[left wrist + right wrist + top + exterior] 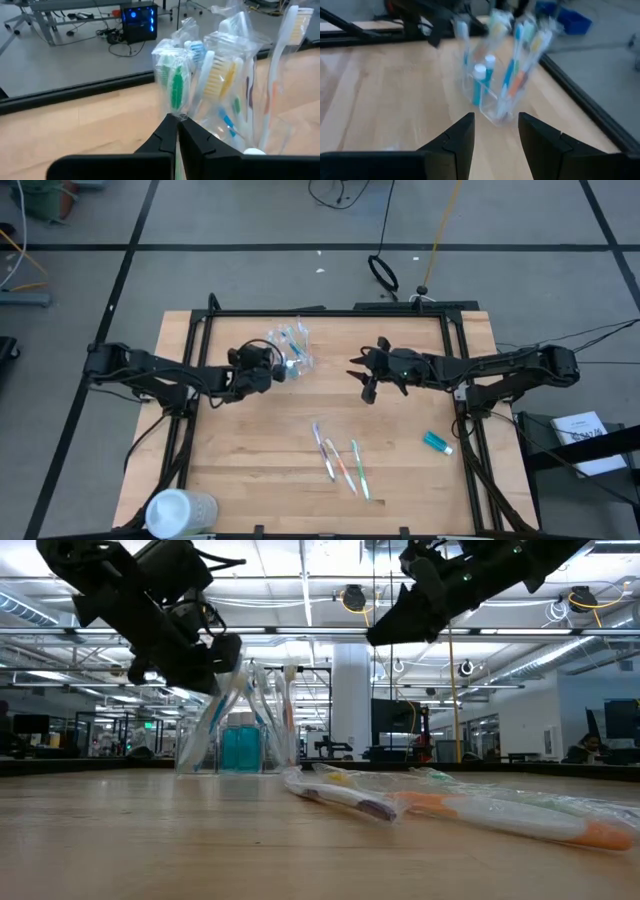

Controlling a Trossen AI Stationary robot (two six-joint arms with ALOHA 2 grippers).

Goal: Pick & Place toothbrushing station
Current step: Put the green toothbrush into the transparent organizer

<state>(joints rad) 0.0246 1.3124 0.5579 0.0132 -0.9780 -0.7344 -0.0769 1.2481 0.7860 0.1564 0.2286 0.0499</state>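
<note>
Clear cup (291,347) standing upright on the wooden table (250,470), far-left of centre, holding wrapped toothbrushes (220,75) bristles-up plus teal toothpaste tubes (481,85) inside. Left gripper (272,366) sitting just beside the cup, jaws pressed closed; in the left wrist view fingers (167,135) meeting right at the wrapper of a green-bristled brush (176,85), whether pinching that wrapper or merely touching it not being clear. Right gripper (366,380) hovering above the table near centre, well apart from the cup, jaws spread open and gripping nothing, facing the cup in its wrist view. Three more wrapped toothbrushes (340,463) lying flat side by side on the near-centre boards, also showing close up in the low view (450,805). One teal tube (436,442) lying alone near the right edge. White cylindrical container (180,512) lying at the near-left corner.
</note>
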